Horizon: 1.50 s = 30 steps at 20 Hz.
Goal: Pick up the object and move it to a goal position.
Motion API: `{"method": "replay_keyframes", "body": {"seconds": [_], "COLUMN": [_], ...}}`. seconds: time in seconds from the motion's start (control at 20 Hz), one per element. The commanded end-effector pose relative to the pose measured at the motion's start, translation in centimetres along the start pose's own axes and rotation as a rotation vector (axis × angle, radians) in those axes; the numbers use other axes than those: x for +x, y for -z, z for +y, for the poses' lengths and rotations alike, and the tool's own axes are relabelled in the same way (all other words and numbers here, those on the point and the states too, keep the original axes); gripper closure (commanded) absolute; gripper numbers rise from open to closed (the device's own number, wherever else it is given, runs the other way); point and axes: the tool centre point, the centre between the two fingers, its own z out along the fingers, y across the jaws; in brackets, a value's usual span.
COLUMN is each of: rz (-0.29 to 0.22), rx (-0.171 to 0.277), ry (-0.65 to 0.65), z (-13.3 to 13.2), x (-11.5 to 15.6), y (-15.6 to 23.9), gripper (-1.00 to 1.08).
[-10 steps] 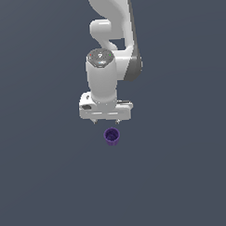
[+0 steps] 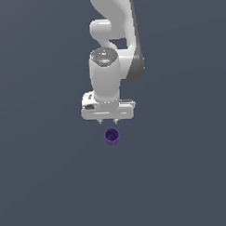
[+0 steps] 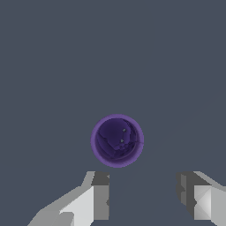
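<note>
Your claw (image 2: 108, 120) is hanging released above the purple cup (image 2: 111, 136), which is standing upright on the grey worktop (image 2: 48, 178). In the wrist view the cup (image 3: 117, 141) is sitting off-centre, so a descending finger (image 3: 100, 194) risks toppling it.

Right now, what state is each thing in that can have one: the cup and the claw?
Small purple cylindrical cup: upright, hollow top facing up, resting free on the grey surface, not gripped.
White claw: open, nothing between its fingers, above the cup and not touching it.
</note>
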Motion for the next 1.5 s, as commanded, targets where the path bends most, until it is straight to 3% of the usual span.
{"method": "replay_keyframes", "body": {"seconds": [0.0,0.35,0.7,1.45], "rz": [-0.001,-0.029,-0.100,-0.384], "rx": [-0.001,-0.018,-0.059,-0.192], "ry": [0.004,0.072,0.234,0.749], "z": [0.0,-0.3,-0.9,-2.0], "x": [0.0,0.5,1.5,4.1], "y": [0.0,-0.5,-1.7,-5.6], "gripper": [-0.20,-0.20,-0.20,-0.20]}}
